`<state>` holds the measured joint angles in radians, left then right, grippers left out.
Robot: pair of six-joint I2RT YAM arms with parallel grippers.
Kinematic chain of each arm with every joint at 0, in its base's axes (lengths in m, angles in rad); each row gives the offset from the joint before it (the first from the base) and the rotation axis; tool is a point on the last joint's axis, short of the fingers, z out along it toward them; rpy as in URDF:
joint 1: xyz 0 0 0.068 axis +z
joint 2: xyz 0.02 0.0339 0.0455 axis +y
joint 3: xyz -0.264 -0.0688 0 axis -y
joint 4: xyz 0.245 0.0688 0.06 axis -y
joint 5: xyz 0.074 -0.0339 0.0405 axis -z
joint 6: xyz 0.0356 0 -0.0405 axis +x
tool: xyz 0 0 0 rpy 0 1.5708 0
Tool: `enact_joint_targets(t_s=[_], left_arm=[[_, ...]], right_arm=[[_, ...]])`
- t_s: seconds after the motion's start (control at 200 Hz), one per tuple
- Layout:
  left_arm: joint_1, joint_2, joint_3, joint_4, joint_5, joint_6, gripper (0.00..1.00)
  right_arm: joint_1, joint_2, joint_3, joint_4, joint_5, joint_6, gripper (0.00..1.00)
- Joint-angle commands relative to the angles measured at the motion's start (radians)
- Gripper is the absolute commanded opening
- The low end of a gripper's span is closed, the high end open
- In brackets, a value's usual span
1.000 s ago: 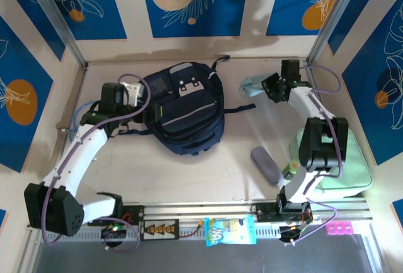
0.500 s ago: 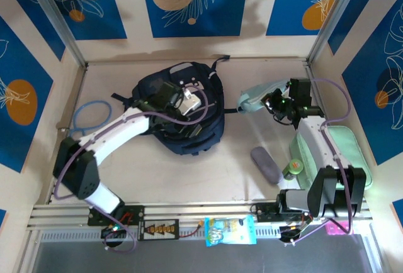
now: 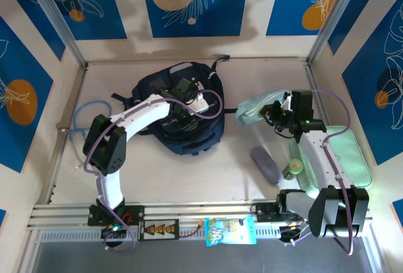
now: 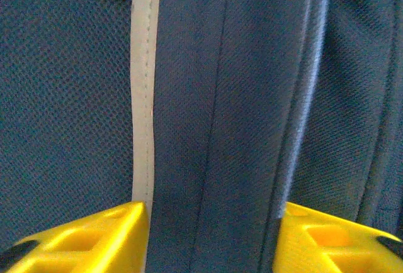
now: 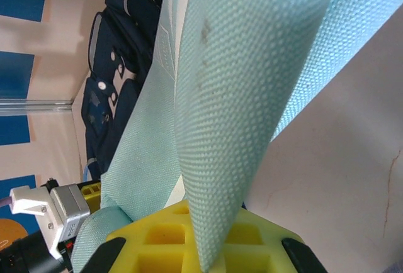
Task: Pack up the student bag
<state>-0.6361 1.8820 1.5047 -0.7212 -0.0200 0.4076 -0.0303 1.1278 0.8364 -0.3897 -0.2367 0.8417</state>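
Note:
The student bag (image 3: 182, 125), a dark navy backpack with a grey patch near its top, lies flat at the back centre of the table. My left gripper (image 3: 189, 105) is pressed down onto its front. In the left wrist view the yellow fingers (image 4: 94, 238) close on a band of navy fabric (image 4: 214, 128) beside the grey trim stripe (image 4: 142, 97). My right gripper (image 3: 272, 113) hovers right of the bag, shut on a pale teal fabric pouch (image 3: 252, 105). That pouch (image 5: 239, 78) hangs as a fold out of the shut right gripper (image 5: 211, 229).
A flat mint-green zip case (image 3: 343, 160) lies under the right arm, with a green bottle (image 3: 293, 168) and a grey oblong case (image 3: 267, 164) beside it. A blue cable loop (image 3: 84, 119) sits at the left. A snack packet (image 3: 230, 230) rests on the front rail.
My left arm swung from left of the bag onto its front, and its jaws narrowed onto the fabric. My right gripper carried the teal pouch slightly nearer.

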Motion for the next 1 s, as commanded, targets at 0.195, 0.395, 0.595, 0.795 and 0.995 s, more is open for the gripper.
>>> enact_joint_targets(t_s=[0.195, 0.395, 0.595, 0.795, 0.995], left_arm=[[-0.002, 0.037, 0.060, -0.023, -0.022, 0.047, 0.48], [-0.007, 0.049, 0.054, -0.026, -0.026, 0.060, 0.44], [-0.010, 0.009, 0.036, -0.006, -0.028, 0.065, 0.24], [-0.009, -0.078, -0.015, 0.060, -0.036, 0.060, 0.00], [-0.008, -0.214, -0.084, 0.166, -0.042, 0.029, 0.00]], right_arm=[[-0.016, -0.013, -0.026, 0.038, -0.038, -0.006, 0.00], [-0.022, -0.013, -0.037, 0.038, -0.038, 0.007, 0.00], [-0.022, -0.017, -0.049, 0.043, -0.044, 0.015, 0.00], [-0.022, -0.022, -0.056, 0.032, -0.031, 0.022, 0.00], [-0.022, -0.025, -0.056, 0.002, 0.000, 0.032, 0.00]])
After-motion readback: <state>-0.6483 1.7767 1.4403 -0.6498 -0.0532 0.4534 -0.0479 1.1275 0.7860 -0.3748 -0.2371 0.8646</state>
